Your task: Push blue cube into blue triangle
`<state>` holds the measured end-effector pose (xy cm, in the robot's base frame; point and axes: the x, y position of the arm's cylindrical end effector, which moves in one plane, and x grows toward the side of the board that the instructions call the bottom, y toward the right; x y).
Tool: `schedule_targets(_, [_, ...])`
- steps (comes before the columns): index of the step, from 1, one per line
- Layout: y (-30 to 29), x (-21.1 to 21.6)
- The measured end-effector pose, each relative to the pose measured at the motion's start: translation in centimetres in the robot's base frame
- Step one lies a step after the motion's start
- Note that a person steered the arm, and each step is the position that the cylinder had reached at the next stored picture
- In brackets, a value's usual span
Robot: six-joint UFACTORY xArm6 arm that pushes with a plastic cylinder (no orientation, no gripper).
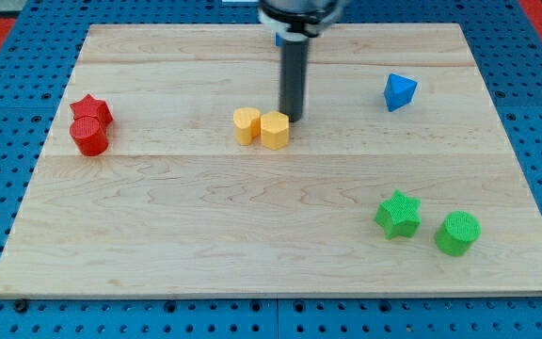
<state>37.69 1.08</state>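
The end effector here is only a straight dark rod, with no jaws to spread or pinch. Its tip [293,117] rests on the wooden desk [252,235] around the middle, touching or just beside the far right corner of the yellow hexagonal block [275,130]. A second, rounder yellow block [246,124] sits against that one's left side.

The blue cube [278,40] is hard to see. Only a sliver of blue shows at the far edge of the desk, just left of the rod's upper part and mostly hidden behind the arm. I take that to be the cube, but I can't tell which way its faces point. It lies well beyond the tip, on the far side.

The blue triangle [399,91] stands well off to the right, a little nearer than the cube, with one corner pointing right.

By my reckoning, the tip has to leave the yellow pair, come round to the cube's far left side, then push right and slightly nearer.

A red star [90,109] and red cylinder [89,137] sit at the left, and a green star [398,214] and green cylinder [457,233] at the near right, all clear of that line.
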Motion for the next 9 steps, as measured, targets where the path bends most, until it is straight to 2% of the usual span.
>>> schedule_targets(1, [5.8,-0.2])
schedule_targets(2, [8.8,-0.2])
schedule_targets(4, [10.4,-0.3])
schedule_targets(5, [12.9,1.2])
schedule_targets(6, [22.7,4.3])
schedule_targets(7, [28.4,3.4])
schedule_targets(8, [21.1,0.0])
schedule_targets(9, [18.1,-2.7])
